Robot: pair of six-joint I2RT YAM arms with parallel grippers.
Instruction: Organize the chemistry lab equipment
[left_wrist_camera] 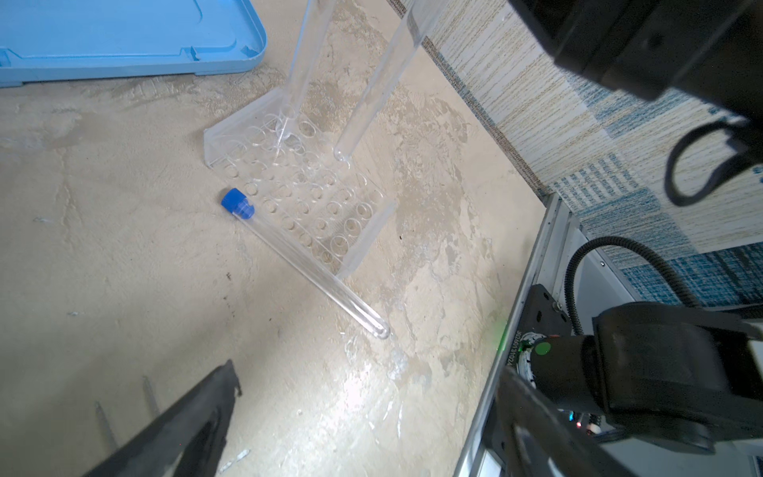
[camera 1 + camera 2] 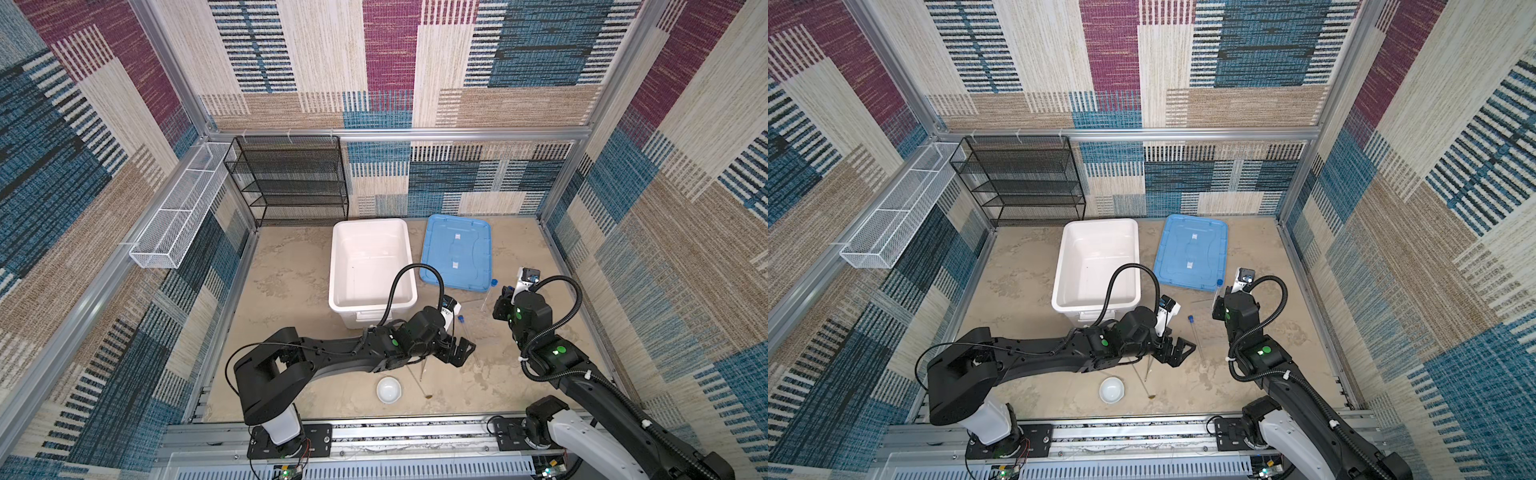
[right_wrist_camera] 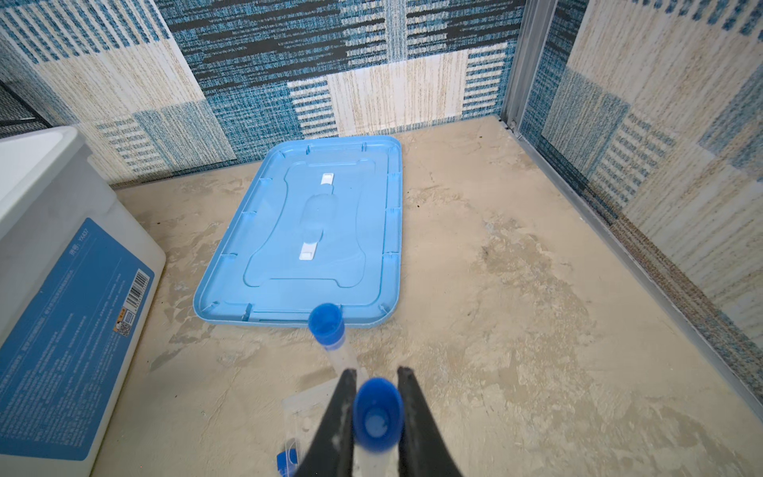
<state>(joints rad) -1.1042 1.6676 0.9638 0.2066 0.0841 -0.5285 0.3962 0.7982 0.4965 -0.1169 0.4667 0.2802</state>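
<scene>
My right gripper is shut on a blue-capped test tube and holds it upright over the transparent tube rack. The tube's round lower end is at the rack's edge; I cannot tell whether it sits in a hole. A second capped tube stands in the rack. A third tube lies flat on the floor against the rack. My left gripper hangs open and empty just left of that tube. The white dish, spoon and tweezers lie near the front.
The big white tub stands at centre back, with the flat blue lid to its right on the floor. A black mesh shelf and a white wire basket line the back left walls.
</scene>
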